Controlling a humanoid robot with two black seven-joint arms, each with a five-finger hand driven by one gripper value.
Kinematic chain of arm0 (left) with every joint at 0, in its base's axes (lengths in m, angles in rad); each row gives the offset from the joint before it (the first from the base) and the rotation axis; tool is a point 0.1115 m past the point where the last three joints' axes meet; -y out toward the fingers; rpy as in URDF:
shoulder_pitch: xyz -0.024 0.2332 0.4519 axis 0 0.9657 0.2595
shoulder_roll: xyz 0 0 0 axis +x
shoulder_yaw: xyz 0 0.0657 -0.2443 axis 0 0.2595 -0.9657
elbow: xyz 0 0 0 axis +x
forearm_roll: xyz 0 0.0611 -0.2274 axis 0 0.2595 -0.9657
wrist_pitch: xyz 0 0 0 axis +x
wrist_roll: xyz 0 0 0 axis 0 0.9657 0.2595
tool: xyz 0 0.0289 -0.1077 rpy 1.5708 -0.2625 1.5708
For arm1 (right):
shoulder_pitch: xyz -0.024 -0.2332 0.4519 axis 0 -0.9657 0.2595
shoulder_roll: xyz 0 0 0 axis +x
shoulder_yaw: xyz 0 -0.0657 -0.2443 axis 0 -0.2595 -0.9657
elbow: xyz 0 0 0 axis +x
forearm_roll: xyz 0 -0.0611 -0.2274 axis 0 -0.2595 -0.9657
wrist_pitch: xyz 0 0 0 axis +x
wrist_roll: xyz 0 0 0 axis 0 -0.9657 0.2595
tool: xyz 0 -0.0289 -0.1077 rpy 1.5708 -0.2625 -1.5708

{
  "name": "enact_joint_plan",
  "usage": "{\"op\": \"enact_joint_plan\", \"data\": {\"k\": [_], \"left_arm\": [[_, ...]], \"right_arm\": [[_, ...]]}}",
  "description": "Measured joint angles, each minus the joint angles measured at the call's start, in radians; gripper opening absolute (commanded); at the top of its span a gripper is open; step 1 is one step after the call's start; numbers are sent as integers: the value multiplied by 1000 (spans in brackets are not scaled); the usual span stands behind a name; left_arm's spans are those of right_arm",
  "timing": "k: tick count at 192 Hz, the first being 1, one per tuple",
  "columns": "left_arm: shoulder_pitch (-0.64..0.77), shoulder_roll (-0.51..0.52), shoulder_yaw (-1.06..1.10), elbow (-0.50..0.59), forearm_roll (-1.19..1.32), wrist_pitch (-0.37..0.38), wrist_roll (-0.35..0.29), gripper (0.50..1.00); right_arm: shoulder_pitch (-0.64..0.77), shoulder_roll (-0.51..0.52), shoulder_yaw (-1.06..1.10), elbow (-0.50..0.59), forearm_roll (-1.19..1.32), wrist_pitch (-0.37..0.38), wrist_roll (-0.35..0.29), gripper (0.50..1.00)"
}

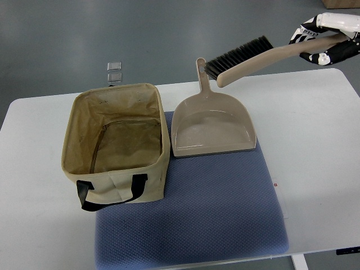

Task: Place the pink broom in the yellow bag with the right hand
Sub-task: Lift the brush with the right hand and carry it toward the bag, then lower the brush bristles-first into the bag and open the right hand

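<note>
- Top view: the right hand (325, 40) grips the broom (253, 56) by its handle, holding it in the air above the dustpan (211, 126) handle.
- To do well: carry it left, bristles first, tilt down into the open bag (115, 146).
- Bag's near wall and the dustpan handle could snag bristles.
- Blue mat (191, 219) underlies both; two small squares (114, 71) sit beyond.

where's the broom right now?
Top view: the broom is in the air at upper right, held by the right hand, bristles over the dustpan handle. It is not yet at the bag on the left.
</note>
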Motion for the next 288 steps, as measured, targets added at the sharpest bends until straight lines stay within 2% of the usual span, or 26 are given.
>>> {"op": "enact_joint_plan", "data": {"k": [32,66,120,149,220,241,254,256,257,261,273,288], "left_arm": [[0,0,0,0,0,0,0,1000],[0,0,0,0,0,0,0,1000],[0,0,0,0,0,0,0,1000],[0,0,0,0,0,0,0,1000],[0,0,0,-1,0,0,0,1000],[0,0,0,-1,0,0,0,1000],[0,0,0,-1,0,0,0,1000],[0,0,0,-1,0,0,0,1000],[0,0,0,-1,0,0,0,1000],[0,0,0,-1,0,0,0,1000],[0,0,0,-1,0,0,0,1000],[0,0,0,-1,0,0,0,1000]], "right_arm": [[78,123,1,-71,-2,12,-8,500],[135,271,-13,-120,-19,10,-64,500],[158,496,-24,-178,-174,5,-97,500],[158,560,-50,-187,-248,-13,-123,500],[171,644,-88,-189,-259,-46,-156,500],[169,681,-90,-189,-260,-61,-182,592],[168,689,-90,-189,-259,-67,-187,733],[168,690,-90,-189,-259,-69,-188,733],[168,690,-90,-189,-259,-69,-188,754],[168,692,-89,-189,-259,-71,-188,784],[166,695,-86,-189,-256,-80,-189,827],[161,697,-83,-188,-251,-88,-190,856]]}}
